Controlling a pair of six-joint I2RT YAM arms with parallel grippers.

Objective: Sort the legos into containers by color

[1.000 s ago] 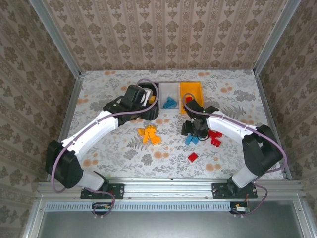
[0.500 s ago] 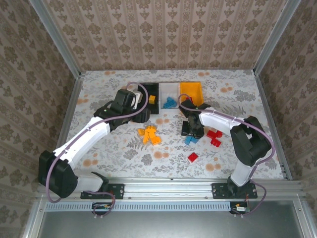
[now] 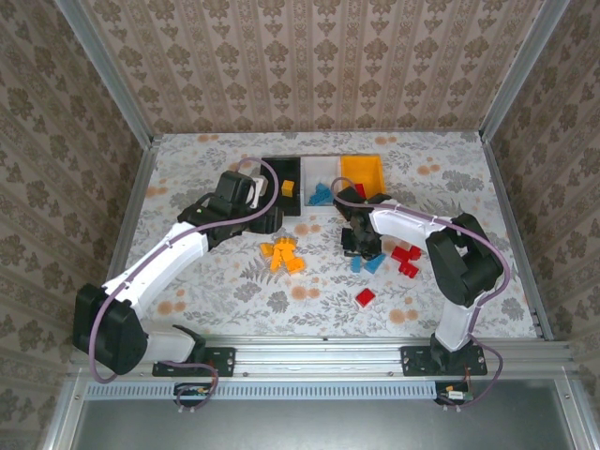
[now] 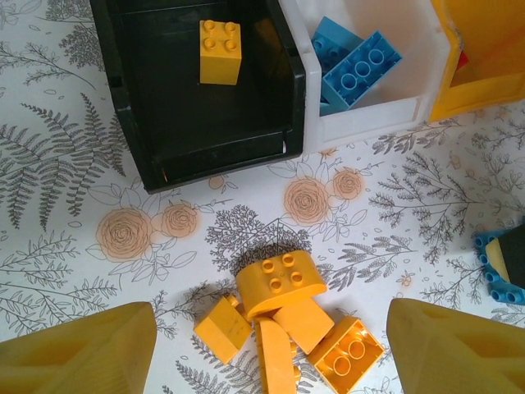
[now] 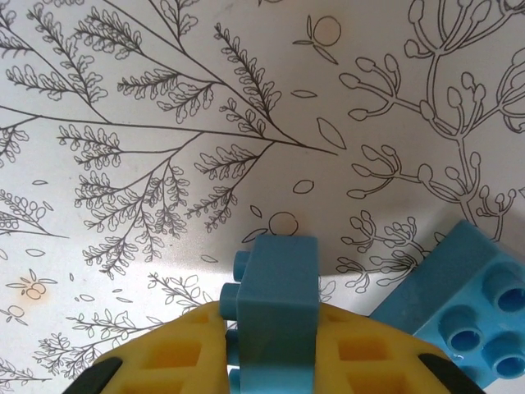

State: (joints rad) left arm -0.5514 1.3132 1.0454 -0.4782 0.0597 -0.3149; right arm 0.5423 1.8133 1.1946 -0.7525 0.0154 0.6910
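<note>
lego (image 4: pixel 220 51), yellow, lies in black bin (image 4: pixel 205 123)

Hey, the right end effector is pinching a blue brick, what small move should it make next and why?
Probably lift straight up. The right end effector is shut on the blue brick down at the table, beside a second blue piece; rising clears it before carrying toward the white bin, where blue bricks lie.
</note>
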